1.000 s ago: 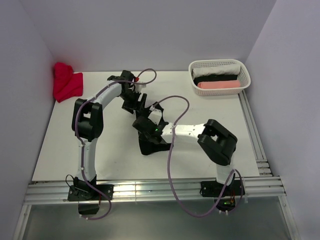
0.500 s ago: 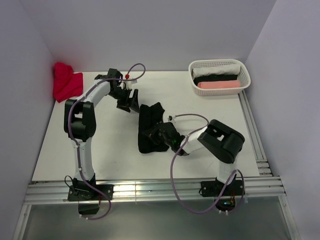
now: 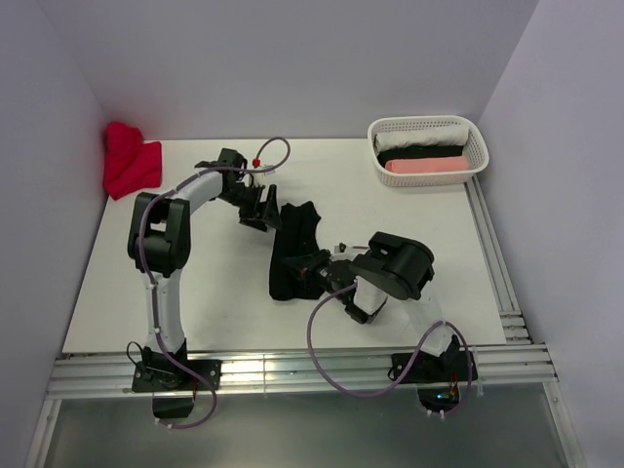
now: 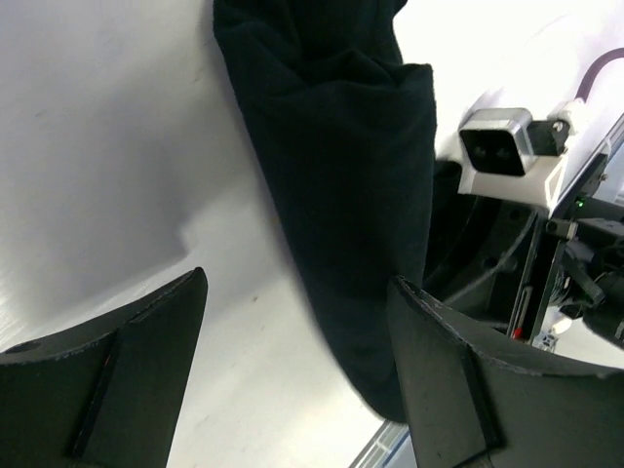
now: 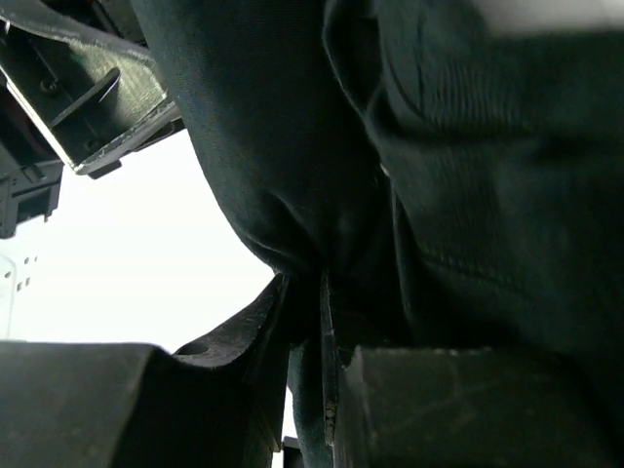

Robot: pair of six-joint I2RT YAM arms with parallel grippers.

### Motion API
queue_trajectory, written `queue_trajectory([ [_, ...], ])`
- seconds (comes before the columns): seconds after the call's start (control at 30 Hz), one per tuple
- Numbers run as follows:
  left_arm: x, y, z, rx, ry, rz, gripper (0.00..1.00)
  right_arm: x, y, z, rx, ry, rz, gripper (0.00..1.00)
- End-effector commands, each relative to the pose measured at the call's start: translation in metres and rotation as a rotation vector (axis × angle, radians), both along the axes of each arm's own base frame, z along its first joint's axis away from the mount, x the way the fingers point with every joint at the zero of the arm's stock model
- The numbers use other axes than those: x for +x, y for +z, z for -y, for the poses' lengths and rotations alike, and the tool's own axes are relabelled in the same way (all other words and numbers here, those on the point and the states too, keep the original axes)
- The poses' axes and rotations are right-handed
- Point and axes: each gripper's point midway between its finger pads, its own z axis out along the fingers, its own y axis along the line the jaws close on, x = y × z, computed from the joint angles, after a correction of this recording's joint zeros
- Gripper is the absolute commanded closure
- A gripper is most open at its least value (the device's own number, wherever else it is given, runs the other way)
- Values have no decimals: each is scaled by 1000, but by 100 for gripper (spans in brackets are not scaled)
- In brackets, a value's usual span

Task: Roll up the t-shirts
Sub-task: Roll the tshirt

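- The black t-shirt (image 3: 292,249) lies mid-table (image 3: 195,283) between the two arms, folded into a narrow band. It looks ready for rolling, or just begun.
- The right gripper (image 3: 314,274) sits low on the near half of the band. In the right wrist view its fingers (image 5: 244,336) are pinched together on a fold of the black cloth.
- The left gripper (image 3: 261,208) is just beside the far left edge of the band. Its fingers (image 4: 127,380) are spread wide with nothing between them.
- To do this step well, the pinched end should probably turn over onto itself and travel straight along the band, so the layers stack squarely and do not cone out.
- The free left gripper would likely help most by pressing the far end flat. That would stop the soft cloth from sliding or bunching as the roll advances.
- A light hold seems wise, since a single pinched fold can drag the upper layer off the lower one.
- The band's long axis runs near to far, with the far end leaning slightly right of the near end.
- A red t-shirt (image 3: 129,161) lies heaped in the far left corner, and the white basket (image 3: 474,136) at far right holds rolled ones.
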Motion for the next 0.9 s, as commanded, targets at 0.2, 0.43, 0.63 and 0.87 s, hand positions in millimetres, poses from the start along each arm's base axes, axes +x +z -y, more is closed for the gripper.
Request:
queue_trajectory([
  [0.2, 2, 7, 21, 12, -32, 113, 20, 7, -8, -2, 10, 34, -60, 93],
  [0.43, 19, -12, 13, 206, 43, 162, 29, 19, -16, 10, -99, 18, -85, 86],
  [0.63, 24, -27, 9, 394, 71, 173, 38, 27, -19, 29, -487, -11, -88, 61],
  [0.87, 25, -33, 8, 494, 47, 196, 38, 28, 10, 55, -905, -70, -54, 48],
])
